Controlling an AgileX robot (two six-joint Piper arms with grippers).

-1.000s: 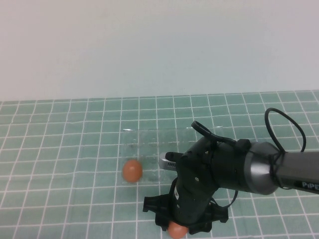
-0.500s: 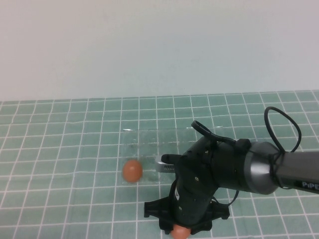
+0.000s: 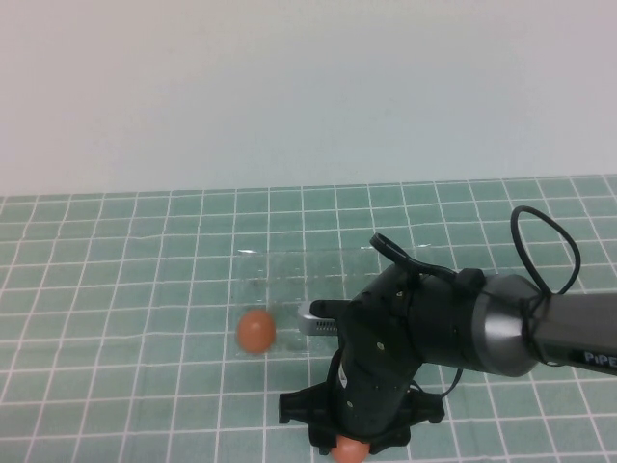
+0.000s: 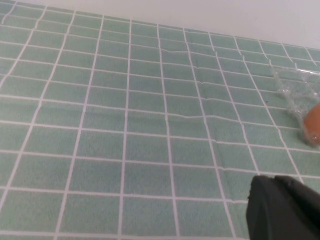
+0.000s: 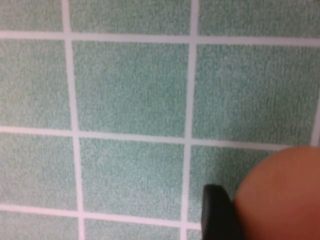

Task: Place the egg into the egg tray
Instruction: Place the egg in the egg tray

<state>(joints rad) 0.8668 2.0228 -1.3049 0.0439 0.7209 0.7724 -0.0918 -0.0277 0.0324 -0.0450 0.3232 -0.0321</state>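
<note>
Right tool (image 3: pixel 349 446), bottom centre of high view, grips an orange-brown egg (image 3: pixel 349 450). Clear egg tray (image 3: pixel 289 280) mid-frame on green-tiled bench (image 3: pixel 116 289), second egg (image 3: pixel 256 331) in its lower-left cup. Left tool (image 4: pixel 285 210): dark shape at left wrist view's lower right, closed.

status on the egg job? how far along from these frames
Done: one egg already sits at the egg tray's front-left corner. In hand: the right gripper, at the table's near edge, is down over the second egg, a finger against its side. Left: lift and carry it to a tray cup, then release. The left gripper sits out to the left, away from the tray.
</note>
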